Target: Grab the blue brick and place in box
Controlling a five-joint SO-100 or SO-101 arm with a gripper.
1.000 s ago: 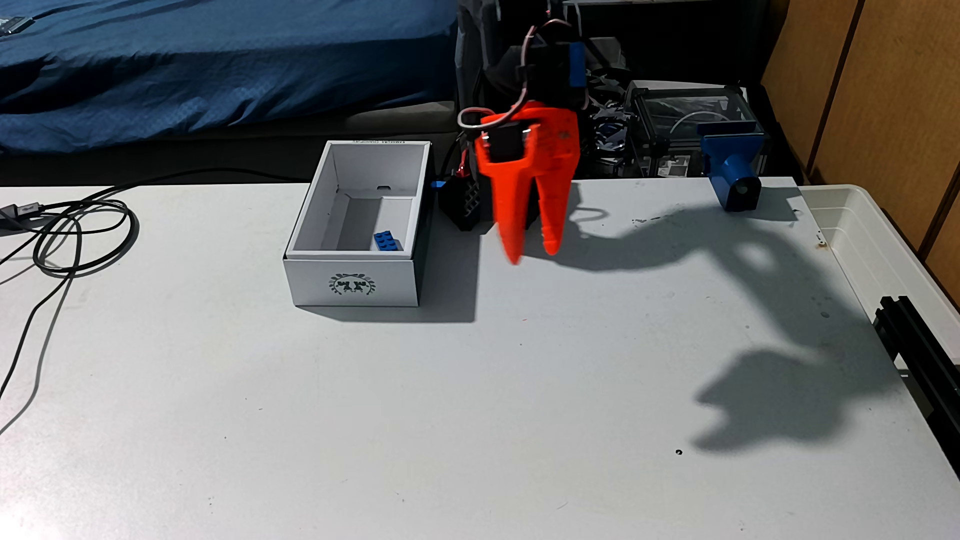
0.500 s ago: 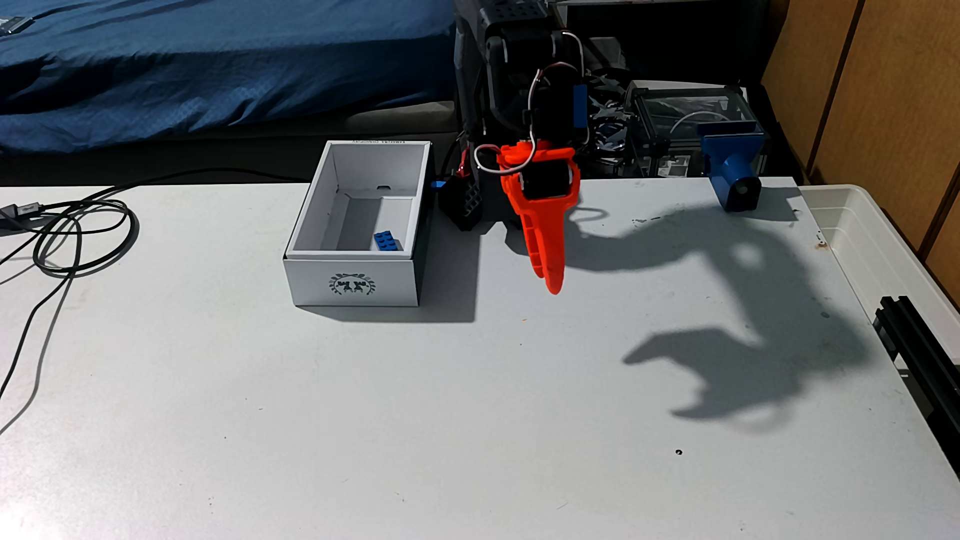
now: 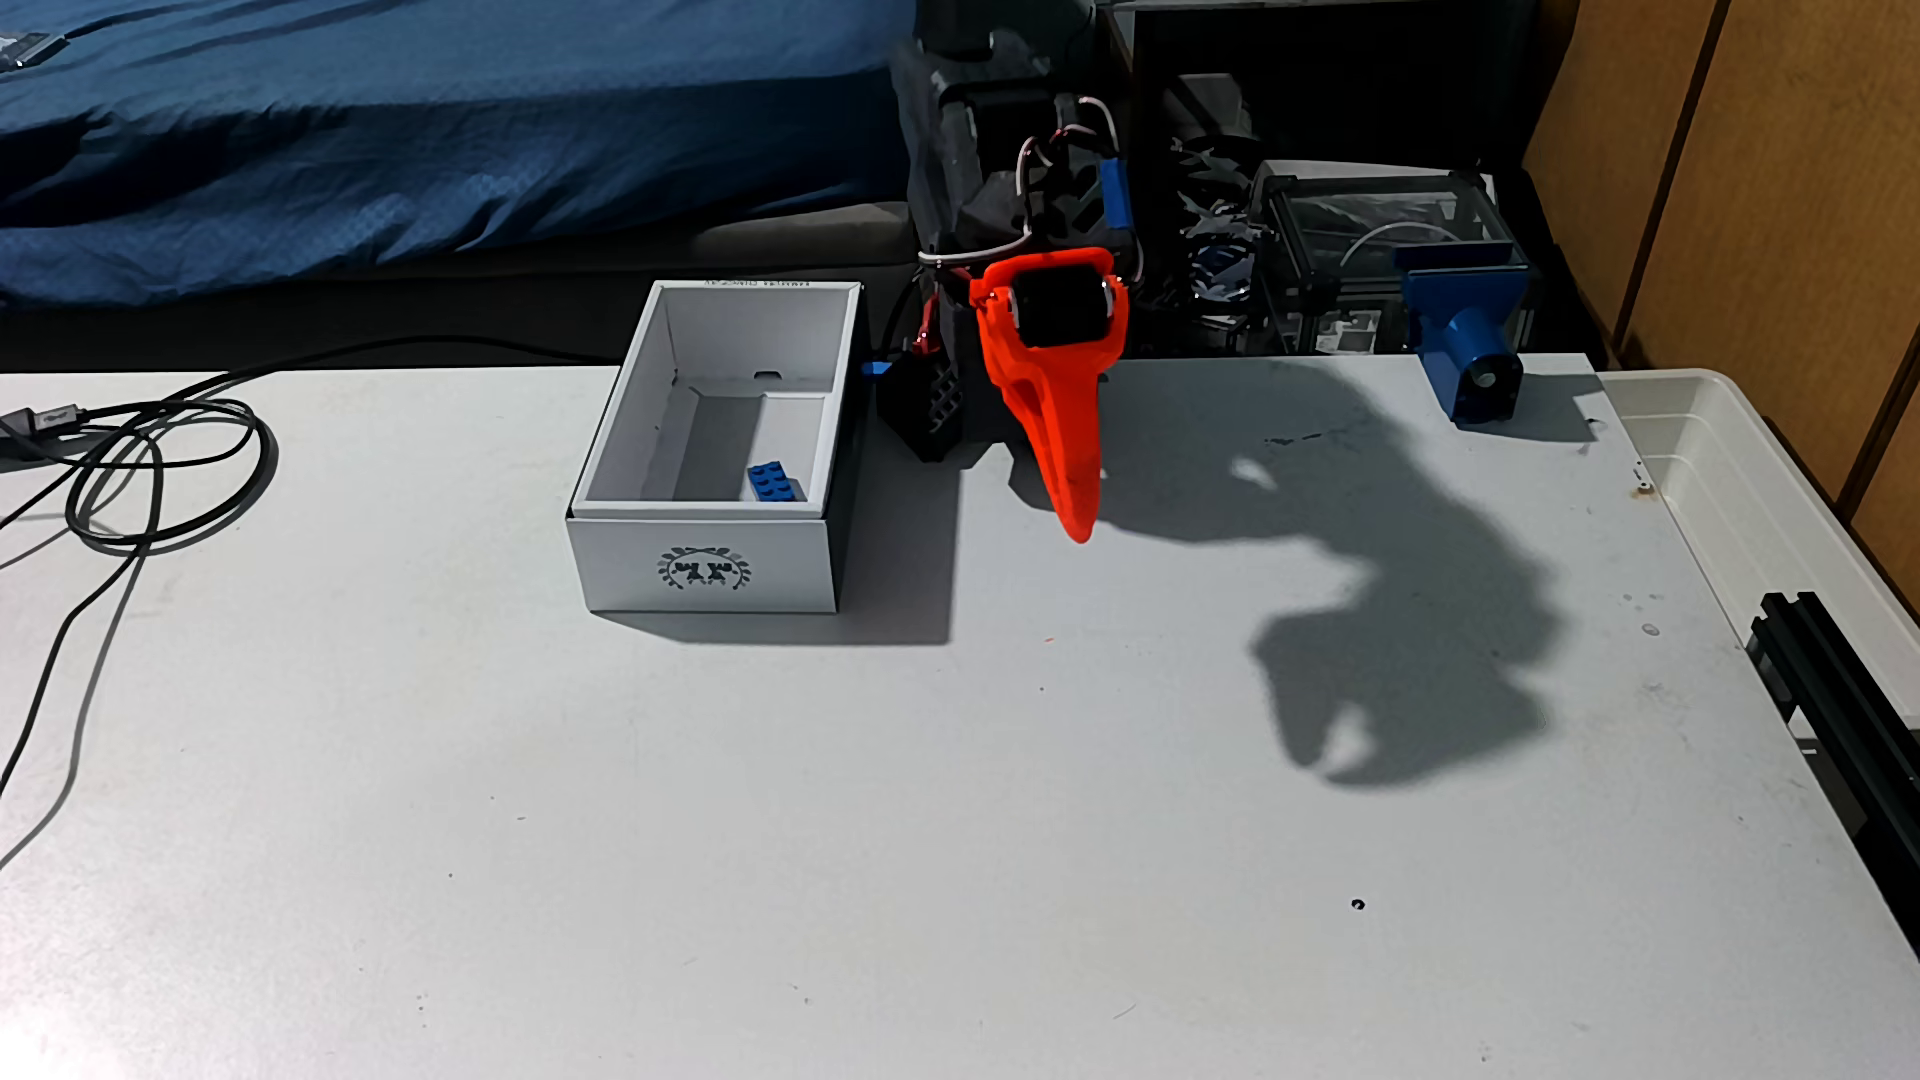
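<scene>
Looking at the fixed view, we see the blue brick (image 3: 776,484) lying inside the box (image 3: 707,561), in its lower right corner, studs up. The box stands on the tabletop (image 3: 935,831) left of the frame's centre. The orange tool (image 3: 1081,530) hangs right of the box, apart from it, pointing down at the tabletop. It holds nothing, and we cannot tell if its fingers are spread or pressed together. A blue device (image 3: 1465,353) stands at the upper right.
</scene>
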